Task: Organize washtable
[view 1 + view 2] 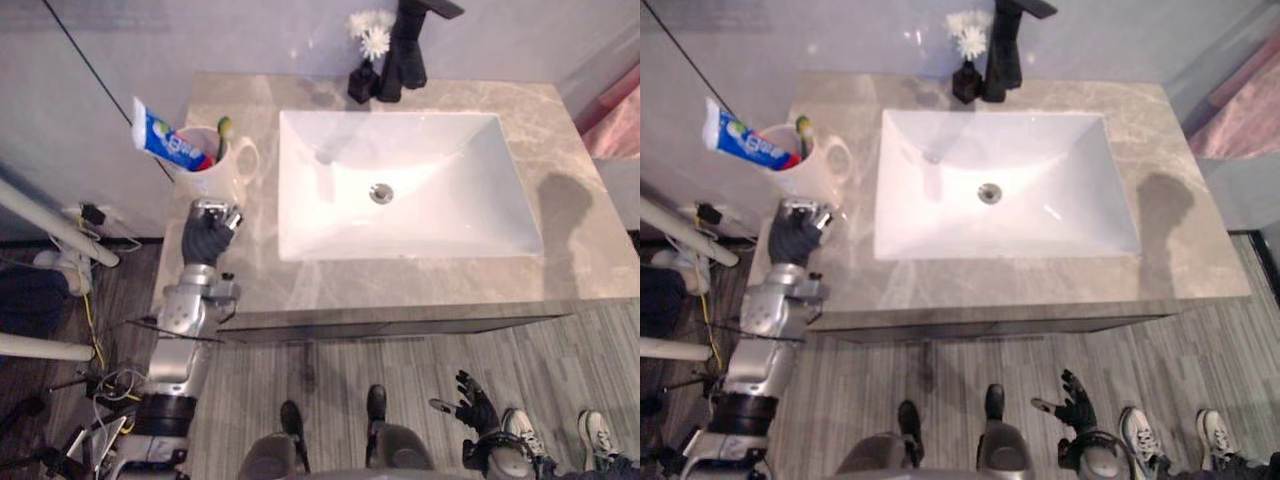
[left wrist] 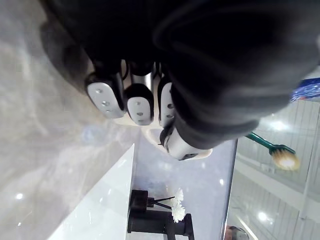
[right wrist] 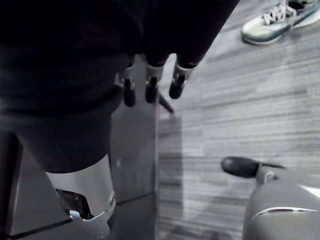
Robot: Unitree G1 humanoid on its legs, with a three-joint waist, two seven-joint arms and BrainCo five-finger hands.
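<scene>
Washtable [image 1: 560,200]: grey marble top, white rectangular sink [image 1: 450,150] set in the middle, drain [image 1: 381,193] at basin centre.
Faucet [image 1: 405,50]: black, at back edge behind sink, upright.
Vase [image 1: 362,82]: small, black, touching faucet's left side; white flowers [image 1: 372,35] stand in it.
Mug [image 1: 215,175]: white, on far-left part of top, handle twd sink. Holds toothpaste tube [image 1: 165,140], blue/white w/ red end, leaning out to the left, and green toothbrush [image 1: 223,128], head up at the mug's rim.
Left hand [image 1: 208,235]: over the counter's left end, just in front of mug, near sink's left rim. Wrist view: fingers [image 2: 105,95] curled under, pads in a row, thumb [image 2: 177,145] tucked beside them; nothing seen in the grasp. Contact w/ mug: can't tell.
Right hand [image 1: 472,405]: low, well clear of washtable, over grey plank floor [image 1: 400,350]. Fingers [image 3: 176,85] straight and spread, relaxed, holding nothing.
Person's sneakers [image 1: 600,435]: white/grey pair on floor, just right of right hand.
</scene>
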